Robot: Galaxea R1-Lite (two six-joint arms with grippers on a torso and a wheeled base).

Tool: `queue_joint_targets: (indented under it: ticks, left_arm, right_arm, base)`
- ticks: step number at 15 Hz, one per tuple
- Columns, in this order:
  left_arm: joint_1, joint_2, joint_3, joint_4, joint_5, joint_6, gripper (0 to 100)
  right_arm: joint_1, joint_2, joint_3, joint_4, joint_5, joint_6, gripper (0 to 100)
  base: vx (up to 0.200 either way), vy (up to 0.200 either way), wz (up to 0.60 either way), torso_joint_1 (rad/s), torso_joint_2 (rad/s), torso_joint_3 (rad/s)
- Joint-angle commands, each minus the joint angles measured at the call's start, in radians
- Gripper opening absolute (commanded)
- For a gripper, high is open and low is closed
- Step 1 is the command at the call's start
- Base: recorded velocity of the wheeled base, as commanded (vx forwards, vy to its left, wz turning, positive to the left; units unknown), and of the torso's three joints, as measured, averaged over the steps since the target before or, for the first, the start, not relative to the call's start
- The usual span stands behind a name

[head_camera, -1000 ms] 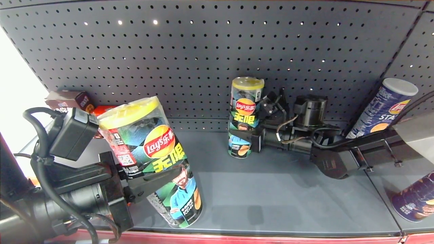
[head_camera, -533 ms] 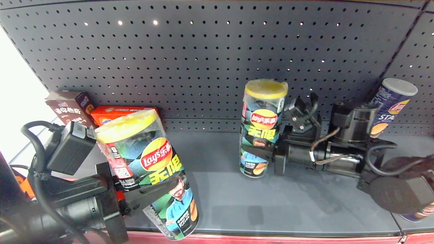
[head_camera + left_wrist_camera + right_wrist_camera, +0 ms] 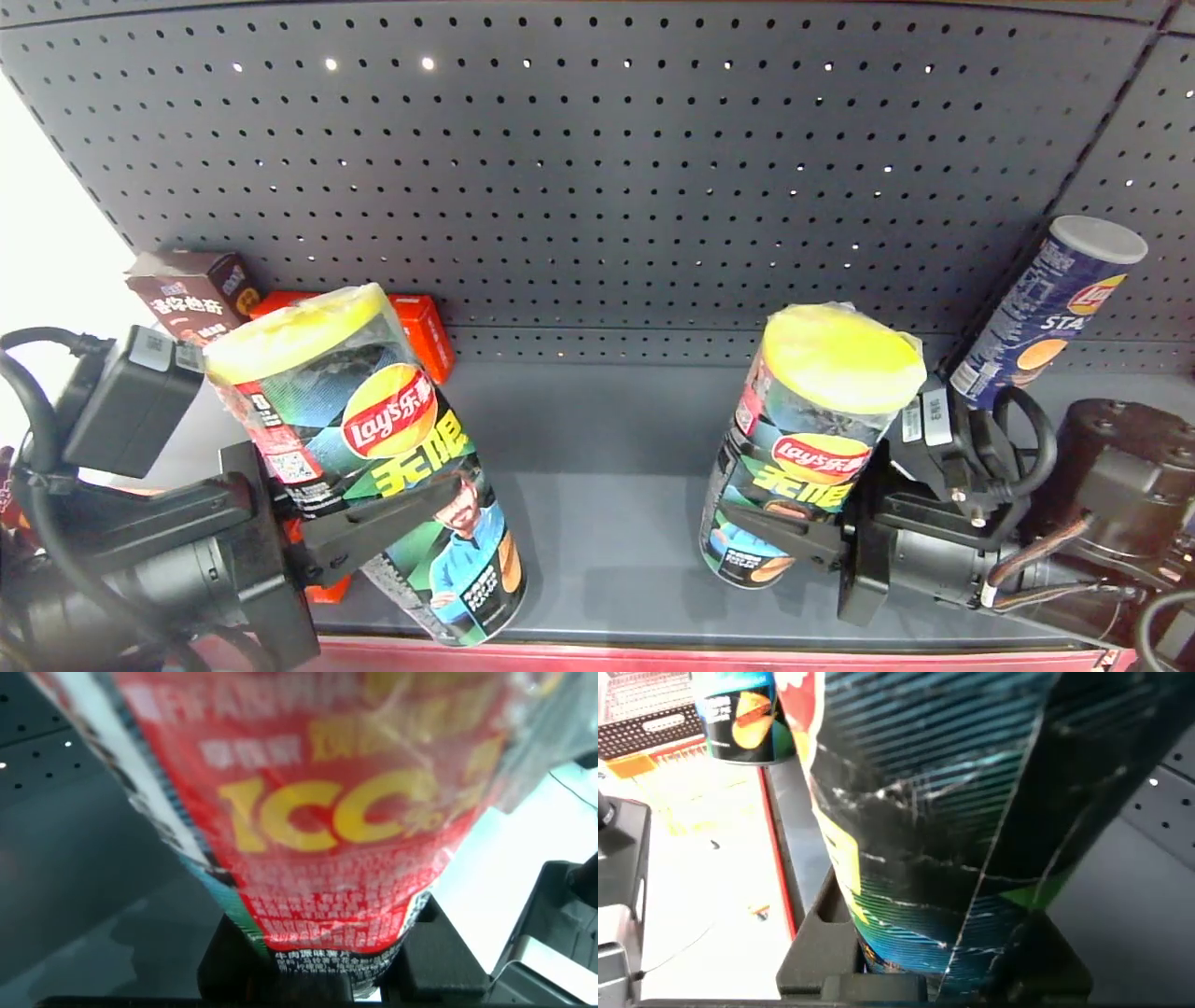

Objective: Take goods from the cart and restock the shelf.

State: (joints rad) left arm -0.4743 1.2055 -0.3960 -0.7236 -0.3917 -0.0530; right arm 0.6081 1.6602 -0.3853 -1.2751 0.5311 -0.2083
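Observation:
Two chips cans with yellow lids are in my grippers in front of the grey shelf [image 3: 607, 504]. In the head view the left can [image 3: 392, 457] tilts with its lid to the left, its base over the shelf's front edge, and my left gripper [image 3: 373, 523] is shut on its lower half. The right can [image 3: 803, 448] leans at the shelf's front right, with my right gripper [image 3: 794, 546] shut on it low down. Up close, the left wrist view has the left can's red printed side [image 3: 327, 840], and the right wrist view the right can's dark striped wall [image 3: 952, 840].
A dark pegboard [image 3: 560, 187] backs the shelf. A brown box [image 3: 187, 294] and an orange box [image 3: 420, 331] sit at the back left. A blue can [image 3: 1046, 308] leans at the back right. A red strip [image 3: 653, 658] runs along the shelf's front edge. Bare shelf lies between the two held cans.
My right gripper has pulled its can from the back middle of the shelf toward the front right, and it now tilts. My left gripper and its can have shifted a little left.

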Motion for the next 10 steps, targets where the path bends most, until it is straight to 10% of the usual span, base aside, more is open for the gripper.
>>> queue_joint_targets:
  ticks: [1, 9, 10]
  left_arm:
    - [0.0, -0.003, -0.006, 0.0, 0.001, -0.001, 0]
    - [0.0, 0.005, -0.029, 0.001, -0.001, -0.001, 0]
    - [0.0, 0.005, -0.029, 0.001, -0.001, -0.001, 0]
  right_arm:
    - [0.004, 0.105, 0.028, -0.075, 0.001, 0.001, 0]
    - [0.048, 0.179, -0.04, -0.087, -0.006, 0.003, 0]
    - [0.055, 0.181, -0.04, -0.086, -0.01, 0.001, 100]
  base:
    - [0.0, 0.0, 0.0, 0.0, 0.0, 0.0]
    - [0.0, 0.0, 0.0, 0.0, 0.0, 0.0]
    - [0.0, 0.0, 0.0, 0.0, 0.0, 0.0]
